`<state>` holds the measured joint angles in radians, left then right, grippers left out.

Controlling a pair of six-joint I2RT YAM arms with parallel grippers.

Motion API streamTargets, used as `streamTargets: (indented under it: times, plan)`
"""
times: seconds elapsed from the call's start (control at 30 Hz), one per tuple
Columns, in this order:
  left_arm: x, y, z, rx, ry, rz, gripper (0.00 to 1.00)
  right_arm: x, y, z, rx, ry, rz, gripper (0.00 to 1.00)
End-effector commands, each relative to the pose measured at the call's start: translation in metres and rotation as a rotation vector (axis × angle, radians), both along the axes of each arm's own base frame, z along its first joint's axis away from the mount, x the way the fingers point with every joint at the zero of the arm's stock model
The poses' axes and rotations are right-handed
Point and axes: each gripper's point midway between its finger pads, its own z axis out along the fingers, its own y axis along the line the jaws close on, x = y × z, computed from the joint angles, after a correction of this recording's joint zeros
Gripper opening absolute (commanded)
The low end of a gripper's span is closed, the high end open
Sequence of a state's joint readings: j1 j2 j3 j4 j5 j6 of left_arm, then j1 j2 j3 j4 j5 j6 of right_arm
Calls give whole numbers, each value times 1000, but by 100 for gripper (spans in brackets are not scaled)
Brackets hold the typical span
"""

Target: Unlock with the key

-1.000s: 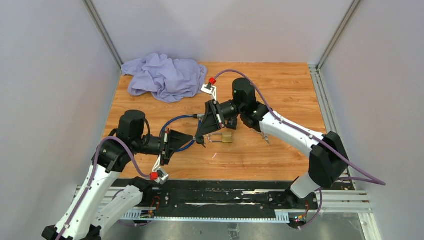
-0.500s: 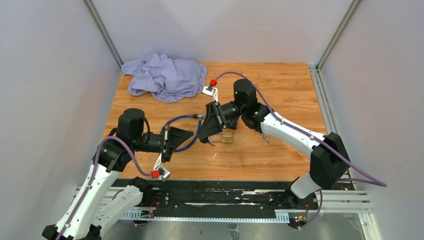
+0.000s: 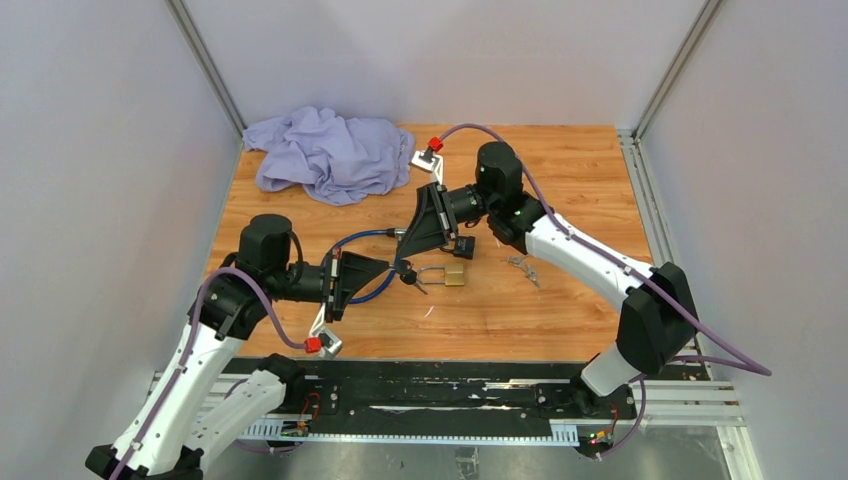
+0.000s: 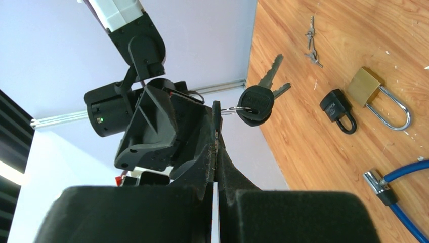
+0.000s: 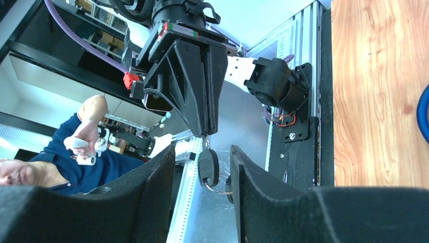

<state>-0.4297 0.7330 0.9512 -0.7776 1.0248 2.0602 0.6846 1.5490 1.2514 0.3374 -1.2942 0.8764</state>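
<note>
Left gripper [image 4: 216, 114] pinching one key by its blade, right gripper [image 5: 202, 151] fingers spread either side, contact unclear, padlock [image 3: 454, 274] nearby.

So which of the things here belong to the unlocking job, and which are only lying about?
Belonging to the job: key bunch in the shut left gripper; open right gripper around it; brass padlock, black padlock, blue cable lock (likely; which one is unclear).
Lying about: purple cloth; small loose keys.
</note>
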Motion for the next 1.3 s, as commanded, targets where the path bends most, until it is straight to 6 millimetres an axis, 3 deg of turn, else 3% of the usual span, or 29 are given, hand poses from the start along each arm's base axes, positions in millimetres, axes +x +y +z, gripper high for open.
streamTargets:
  times: [0.0, 0.17, 0.47, 0.57, 0.67, 0.87, 0.9, 1.03, 1.13, 1.27]
  plan:
    - [-11, -11, 40, -11, -673, -196, 0, -7, 0, -5, 4, 20, 38, 40]
    - [-8, -12, 40, -8, -678, -190, 0, -13, -5, -7, 2, 24, 44, 29]
    - [-5, -13, 44, -12, -695, -187, 0, -17, -7, -9, 4, 43, 45, 29]
    - [-4, -13, 43, -10, -701, -184, 0, -17, -8, -8, 5, 49, 46, 20]
    - [-1, -13, 44, -8, -712, -175, 0, -17, -8, -6, 6, 57, 46, 2]
    - [11, -14, 42, 13, -741, -142, 0, -16, -11, 2, 26, 76, 32, 1]
    - [14, -14, 41, 23, -741, -132, 4, -13, -12, 3, 28, 83, 18, 1]
    - [36, -9, 31, 86, -667, -40, 50, -1, -14, 4, 23, 102, -40, 1]
    - [60, 0, 24, 112, -495, 102, 74, 8, -17, -4, -5, 110, -90, 1]
    - [85, 20, 9, 142, -178, 325, 82, 24, -26, -22, -71, 121, -181, 1]
